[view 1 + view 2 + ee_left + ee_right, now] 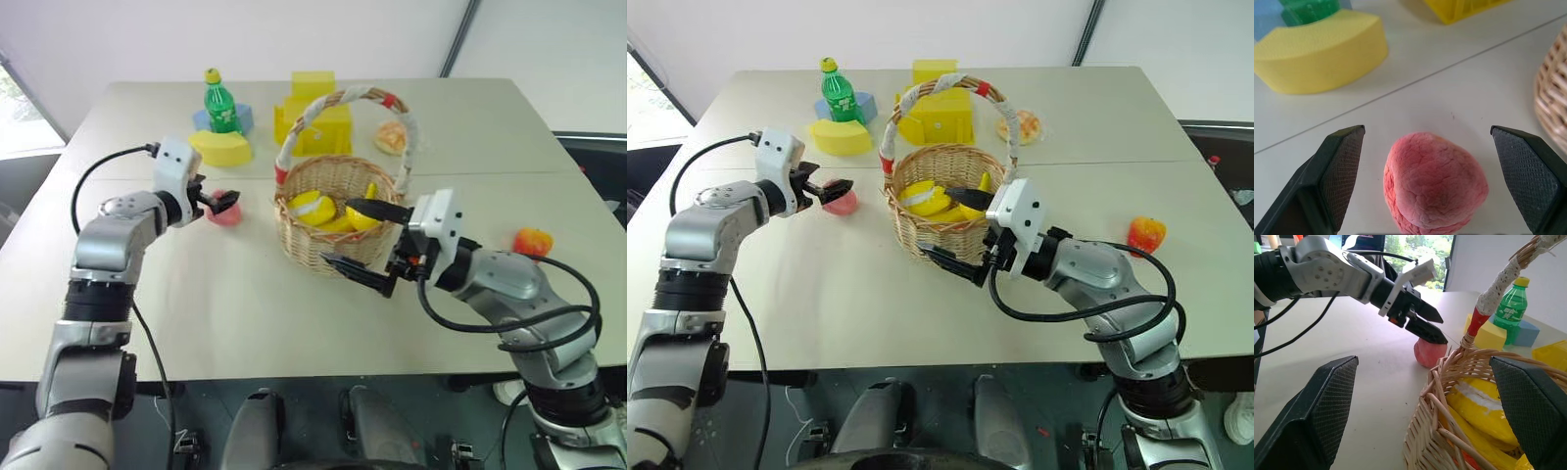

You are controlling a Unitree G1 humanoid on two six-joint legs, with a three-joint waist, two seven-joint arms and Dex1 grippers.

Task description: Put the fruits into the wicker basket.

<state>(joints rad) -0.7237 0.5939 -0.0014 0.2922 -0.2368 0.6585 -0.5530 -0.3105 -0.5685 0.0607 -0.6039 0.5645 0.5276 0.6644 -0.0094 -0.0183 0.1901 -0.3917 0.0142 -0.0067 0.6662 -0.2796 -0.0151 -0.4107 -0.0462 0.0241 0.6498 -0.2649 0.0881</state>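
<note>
A pink peach (1432, 183) lies on the white table left of the wicker basket (299, 243). My left gripper (227, 204) is open, with one finger on each side of the peach and neither touching it. Yellow fruits (315, 208), a lemon and a banana among them, lie inside the basket. My right gripper (336, 232) is open at the basket's near right side, one finger over the rim and the other in front of the wall. A red-and-yellow fruit (532, 241) sits on the table at the right. A round bread bun (392, 137) lies behind the basket.
At the back of the table a green bottle (221, 103) stands in front of a blue block (245, 118), with a yellow wedge block (221, 148) in front of them. A yellow box-shaped block (315, 116) stands behind the basket's handle (345, 96).
</note>
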